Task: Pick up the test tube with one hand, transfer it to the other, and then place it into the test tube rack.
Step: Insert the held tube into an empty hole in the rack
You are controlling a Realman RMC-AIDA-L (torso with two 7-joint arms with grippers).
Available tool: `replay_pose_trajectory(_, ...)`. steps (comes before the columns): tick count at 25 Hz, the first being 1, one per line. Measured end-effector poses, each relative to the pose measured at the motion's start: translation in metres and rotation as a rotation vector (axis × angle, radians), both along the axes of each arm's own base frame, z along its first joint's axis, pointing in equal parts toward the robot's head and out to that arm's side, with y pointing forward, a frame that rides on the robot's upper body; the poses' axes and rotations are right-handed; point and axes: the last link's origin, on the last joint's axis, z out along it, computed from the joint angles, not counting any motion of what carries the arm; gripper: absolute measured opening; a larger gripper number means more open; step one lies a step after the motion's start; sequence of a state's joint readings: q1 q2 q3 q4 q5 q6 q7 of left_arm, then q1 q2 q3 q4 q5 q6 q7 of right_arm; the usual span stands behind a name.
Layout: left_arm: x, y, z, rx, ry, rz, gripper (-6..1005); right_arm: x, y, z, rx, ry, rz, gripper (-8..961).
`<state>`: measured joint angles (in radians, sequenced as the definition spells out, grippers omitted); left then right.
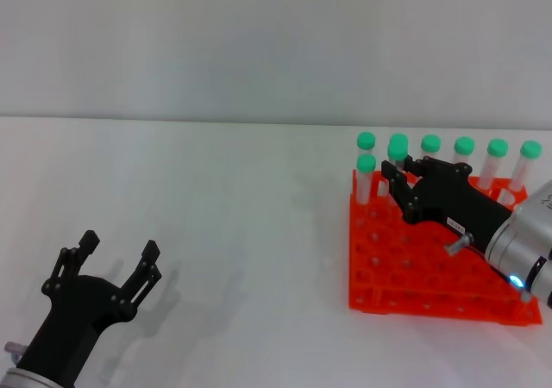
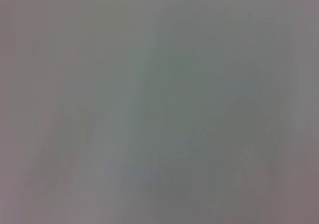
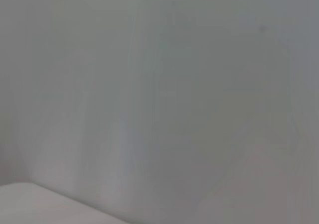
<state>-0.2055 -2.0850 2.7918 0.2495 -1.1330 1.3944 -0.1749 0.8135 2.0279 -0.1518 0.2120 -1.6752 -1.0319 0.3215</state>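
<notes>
The orange-red test tube rack stands on the white table at the right in the head view. My right gripper reaches over the rack's back left part. It is shut on a test tube with a green cap, held upright among the back rows; the tube's lower part is hidden behind the fingers. My left gripper is open and empty, low over the table at the front left. Both wrist views show only blurred grey.
Several other green-capped tubes stand upright in the rack: one at its left back corner and a row along the back. The white table stretches between the two arms, with a pale wall behind.
</notes>
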Motion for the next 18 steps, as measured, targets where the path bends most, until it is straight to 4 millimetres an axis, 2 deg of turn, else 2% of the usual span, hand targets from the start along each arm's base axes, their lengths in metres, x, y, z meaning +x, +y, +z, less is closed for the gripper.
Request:
replay_pose_trajectory(12, -0.001, 0.002, 0.002, 0.002, 0.007, -0.003, 894, 0.015, -0.002, 0.005, 0.035, 0.038, -0.086, 235)
replay_pose_trajectory(18, -0.001, 0.002, 0.003, 0.006, 0.009, 0.000, 894, 0.021, -0.010, 0.010, 0.050, 0.081, -0.084, 404)
